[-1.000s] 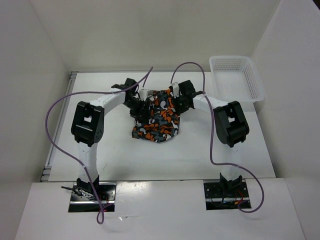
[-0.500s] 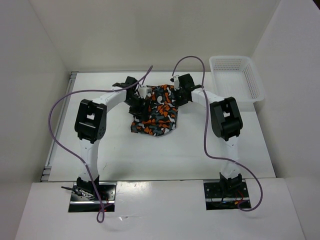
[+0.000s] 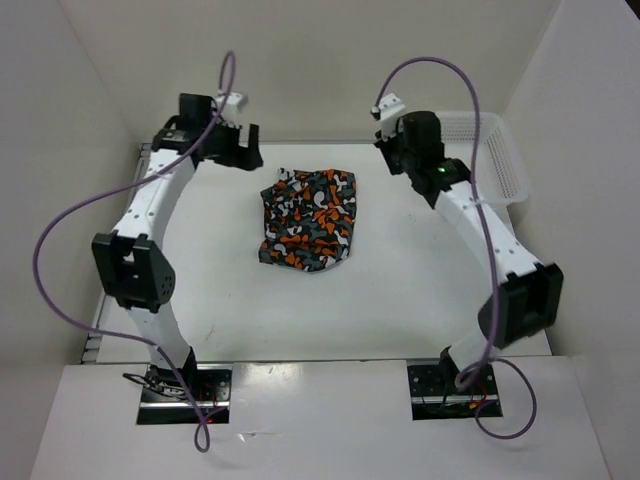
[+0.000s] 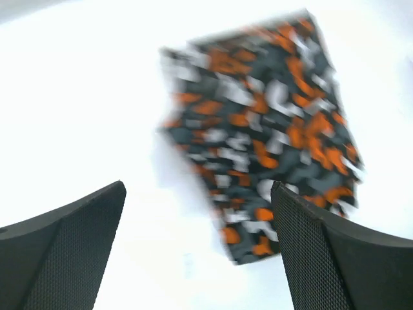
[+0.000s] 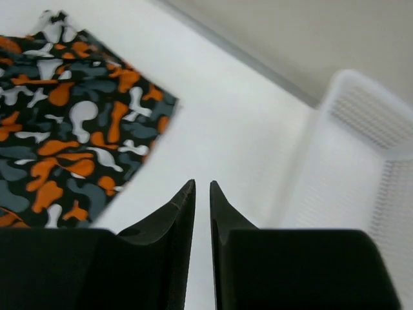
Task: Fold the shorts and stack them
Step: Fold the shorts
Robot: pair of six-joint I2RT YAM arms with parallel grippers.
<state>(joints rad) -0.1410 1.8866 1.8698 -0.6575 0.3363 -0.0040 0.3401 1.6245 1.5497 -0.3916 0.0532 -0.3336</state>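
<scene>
Left fingers (image 4: 64,258) stand wide and empty; right fingers (image 5: 161,258) nearly together, gripping nothing. I find the shorts (image 3: 310,220) folded on the counter (image 3: 400,300), apart from both, well left of the basket (image 3: 500,150).

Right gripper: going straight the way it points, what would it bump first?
Probably the bare table, in the gap between the shorts and the basket. The right gripper aims at neither, though depth is unclear.

shorts (image 3: 308,220): 1 pair, probably, folds could hide more | white mesh basket (image 3: 475,116): 1 | arms (image 3: 150,215) (image 3: 480,225): 2 | left gripper (image 4: 197,187) + right gripper (image 5: 201,184): 2 | purple cables (image 3: 230,75) (image 3: 430,60): 2
</scene>
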